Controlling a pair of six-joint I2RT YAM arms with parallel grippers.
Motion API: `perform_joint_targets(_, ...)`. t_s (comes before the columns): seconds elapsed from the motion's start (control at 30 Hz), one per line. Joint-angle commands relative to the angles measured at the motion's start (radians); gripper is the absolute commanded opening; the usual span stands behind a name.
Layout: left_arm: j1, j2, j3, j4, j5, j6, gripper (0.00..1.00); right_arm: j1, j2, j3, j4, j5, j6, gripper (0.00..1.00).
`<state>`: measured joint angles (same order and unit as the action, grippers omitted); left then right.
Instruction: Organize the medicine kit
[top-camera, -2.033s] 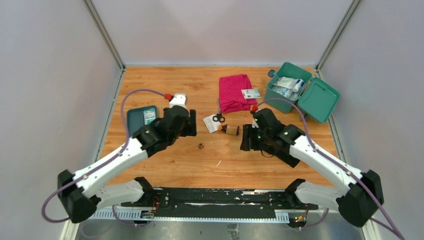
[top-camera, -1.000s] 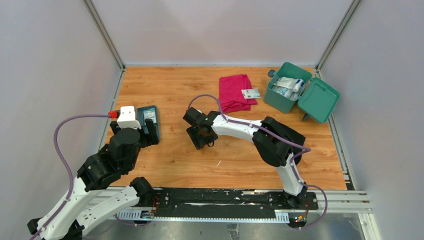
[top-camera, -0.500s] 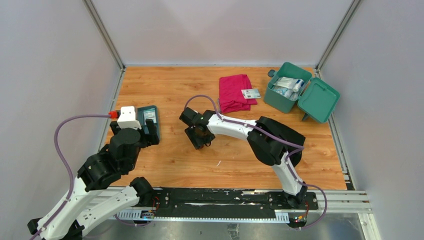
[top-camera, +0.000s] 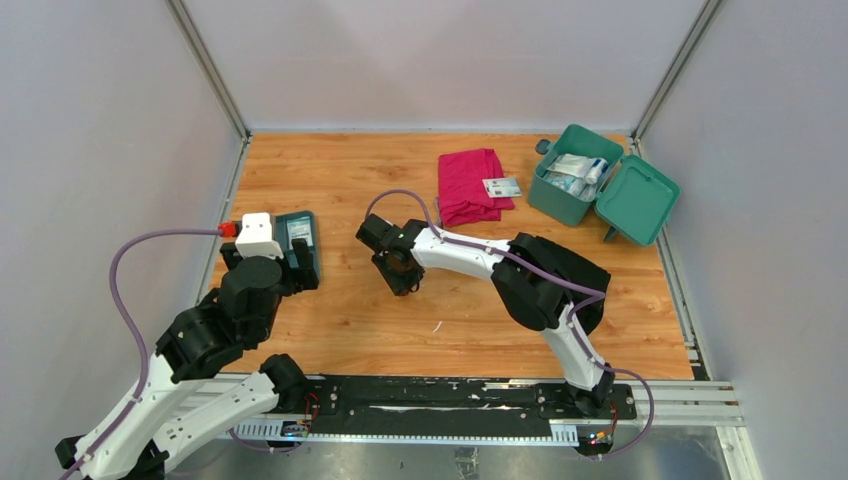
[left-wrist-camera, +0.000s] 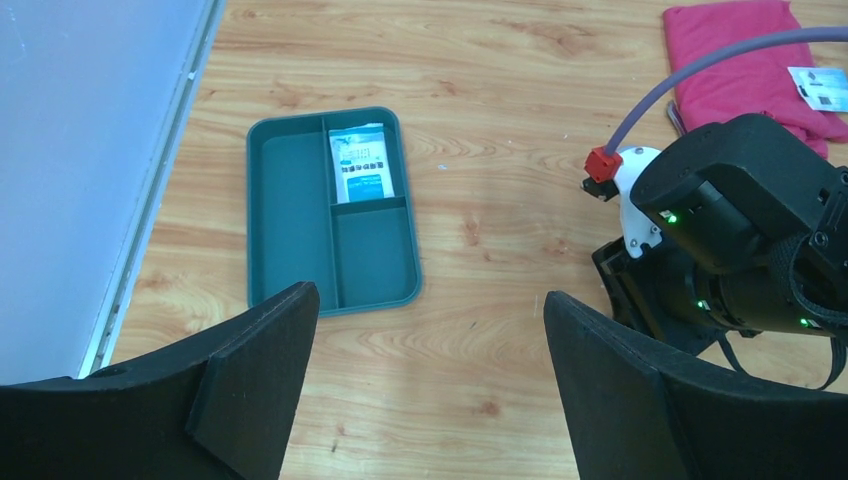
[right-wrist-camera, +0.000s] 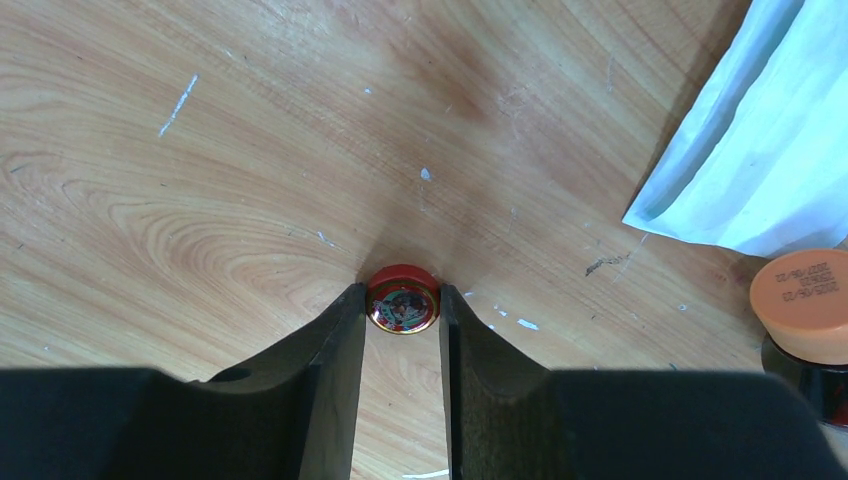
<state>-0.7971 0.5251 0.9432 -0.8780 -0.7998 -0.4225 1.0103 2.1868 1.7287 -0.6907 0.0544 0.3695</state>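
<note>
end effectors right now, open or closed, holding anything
Left end effector: open, holding nothing.
Right end effector: closed on the small red tin, which sits on the table.

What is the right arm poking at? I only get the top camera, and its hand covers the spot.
Observer: A small round red tin with a picture on its lid, lying on the wooden table.
Operator: Did it grab it?
Observer: The right gripper has one finger against each side of the tin, which rests on the table.
Operator: What's near it?
Observer: A white paper packet lies off to one side, apart from the fingers.
</note>
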Motion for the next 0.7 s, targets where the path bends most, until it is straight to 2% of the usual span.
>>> perform_joint_targets(0.0,-0.004,0.004,-0.007,-0.009,-0.033,-0.01,0.89,0.021,0.045,-0.031,-0.041,-0.004,0.001,0.24)
perform_joint_targets(0.13,-0.004,0.007,-0.009,-0.009,-0.029,-0.009,0.89,0.017,-0.003,-0.044,-0.043,0.029,-0.008,0.22)
perform_joint_targets(0.33,-0.004,0.039,-0.004,-0.009,-0.011,-0.001,0.89,-0.05,-0.165,-0.017,-0.069,-0.038,-0.029,0.21)
perform_joint_targets(0.57,-0.004,0.056,-0.004,-0.006,0.002,-0.001,0.9,-0.308,-0.388,-0.027,-0.095,0.015,-0.06,0.19)
perform_joint_targets(0.67,-0.005,0.061,-0.003,-0.005,0.009,0.001,0.91,-0.433,-0.462,-0.033,-0.089,0.106,-0.082,0.19)
